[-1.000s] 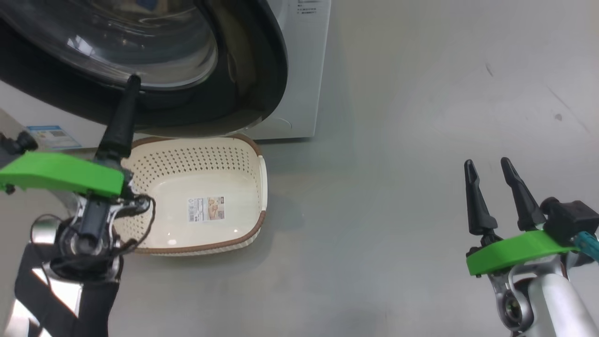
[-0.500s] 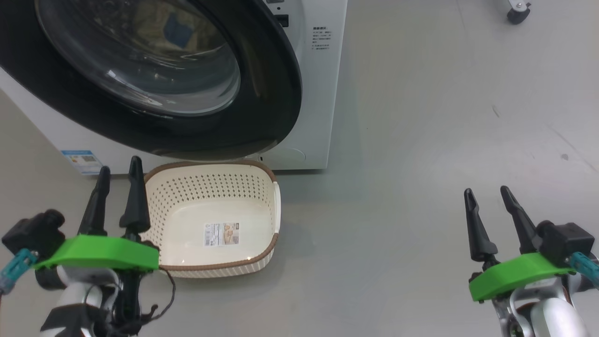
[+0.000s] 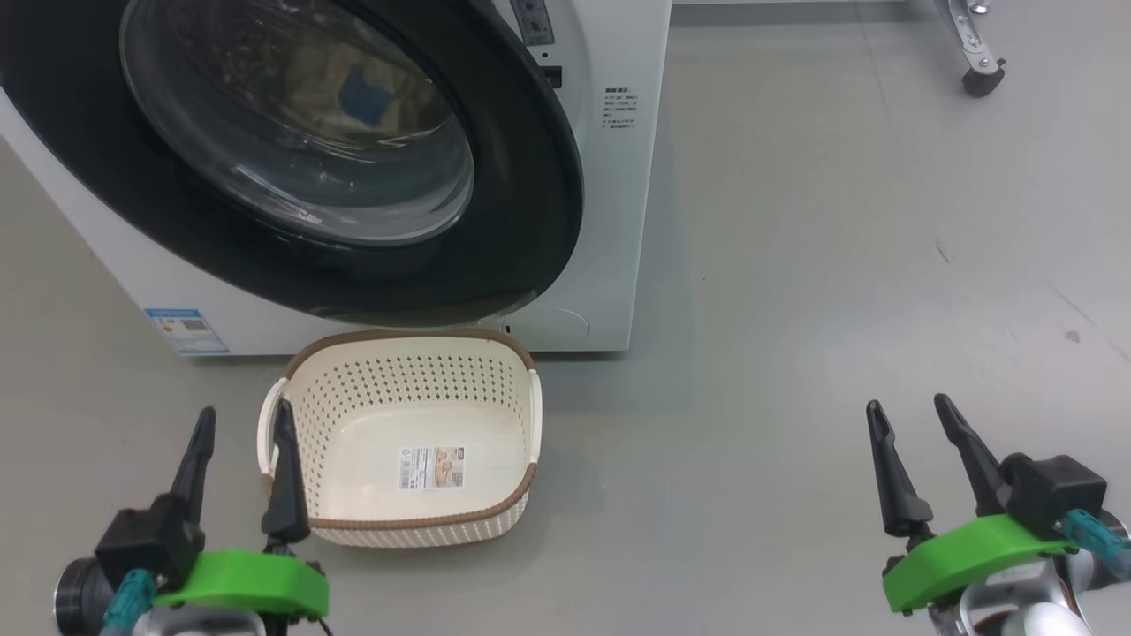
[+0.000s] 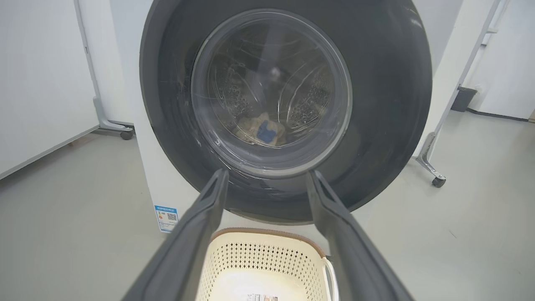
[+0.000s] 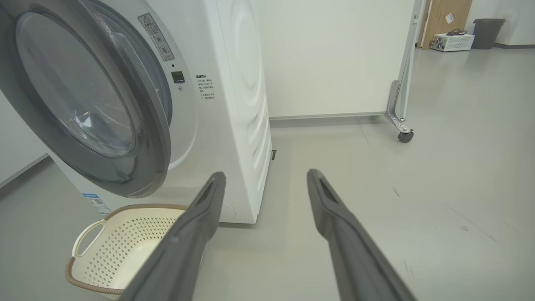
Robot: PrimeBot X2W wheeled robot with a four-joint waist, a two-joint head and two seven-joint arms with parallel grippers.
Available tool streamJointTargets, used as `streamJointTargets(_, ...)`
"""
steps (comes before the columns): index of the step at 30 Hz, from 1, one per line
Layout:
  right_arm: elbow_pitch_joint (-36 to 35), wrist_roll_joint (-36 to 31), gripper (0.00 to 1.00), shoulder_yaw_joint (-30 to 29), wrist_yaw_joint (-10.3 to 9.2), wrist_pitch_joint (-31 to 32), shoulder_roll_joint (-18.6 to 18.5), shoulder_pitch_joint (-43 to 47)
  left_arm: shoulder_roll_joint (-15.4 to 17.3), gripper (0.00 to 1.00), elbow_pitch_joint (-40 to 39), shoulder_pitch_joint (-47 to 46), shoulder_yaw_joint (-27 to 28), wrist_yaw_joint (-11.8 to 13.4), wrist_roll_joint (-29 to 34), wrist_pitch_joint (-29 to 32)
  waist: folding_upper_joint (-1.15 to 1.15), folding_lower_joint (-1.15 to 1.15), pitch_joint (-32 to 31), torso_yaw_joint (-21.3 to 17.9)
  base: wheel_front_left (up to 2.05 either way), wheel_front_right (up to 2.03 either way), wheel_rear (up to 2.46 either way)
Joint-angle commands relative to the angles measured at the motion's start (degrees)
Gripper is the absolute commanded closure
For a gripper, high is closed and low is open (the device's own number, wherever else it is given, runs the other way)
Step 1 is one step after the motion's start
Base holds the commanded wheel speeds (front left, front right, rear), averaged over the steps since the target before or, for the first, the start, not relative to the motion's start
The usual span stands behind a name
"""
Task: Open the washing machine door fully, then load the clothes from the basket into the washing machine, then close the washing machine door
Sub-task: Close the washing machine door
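Note:
The white washing machine (image 3: 610, 221) stands ahead, with its black-rimmed door (image 3: 530, 177) standing ajar, away from its front. Through the glass, pale-yellow clothes (image 4: 262, 129) with a blue patch lie in the drum, also seen as clothes (image 3: 353, 97) from the head. The cream basket (image 3: 398, 389) sits on the floor below the door, holding nothing but its label. My left gripper (image 3: 246, 413) is open at the basket's left edge, its fingers framing the door (image 4: 376, 104) and basket (image 4: 259, 255). Far to the right, my right gripper (image 3: 907, 405) is open over bare floor.
A castor foot (image 3: 976, 79) of a white panel frame stands at the back right, the same castor foot (image 5: 404, 136) behind the machine. A blue label sticker (image 3: 187, 329) marks the washer's lower left front. Grey floor stretches to the right of the basket (image 5: 121, 251).
The head camera has lifted, showing more of the washer. My left gripper has drawn back from the door's glass rim, down to the basket's left side. The right gripper has hardly moved.

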Motion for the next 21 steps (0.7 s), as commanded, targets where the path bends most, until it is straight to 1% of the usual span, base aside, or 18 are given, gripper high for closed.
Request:
streamJointTargets(1, -2.2, -0.4, 0.0, 1.3, 0.02, 0.1, -0.4, -1.1, 1.8, 0.0, -2.2, -1.7, 1.9, 0.5, 0.9, -0.7, 0.0, 0.0, -0.1, 0.0, 0.0, 0.0, 0.0)
streamJointTargets(8, -3.3, -0.7, 0.0, 1.5, 0.02, 0.5, -0.4, -0.2, 2.0, 0.0, -3.6, 0.8, 1.0, 2.3, 3.8, -0.7, 0.0, 0.0, 0.0, -0.1, 0.0, 0.0, 0.0)
streamJointTargets(21, -3.5, -0.5, 0.0, 1.6, 0.02, 0.5, -0.4, -0.5, 1.5, 0.0, -3.3, 1.1, 0.4, 2.4, 4.4, -0.8, 0.0, 0.0, 0.6, 0.0, 0.0, 0.0, 0.0)
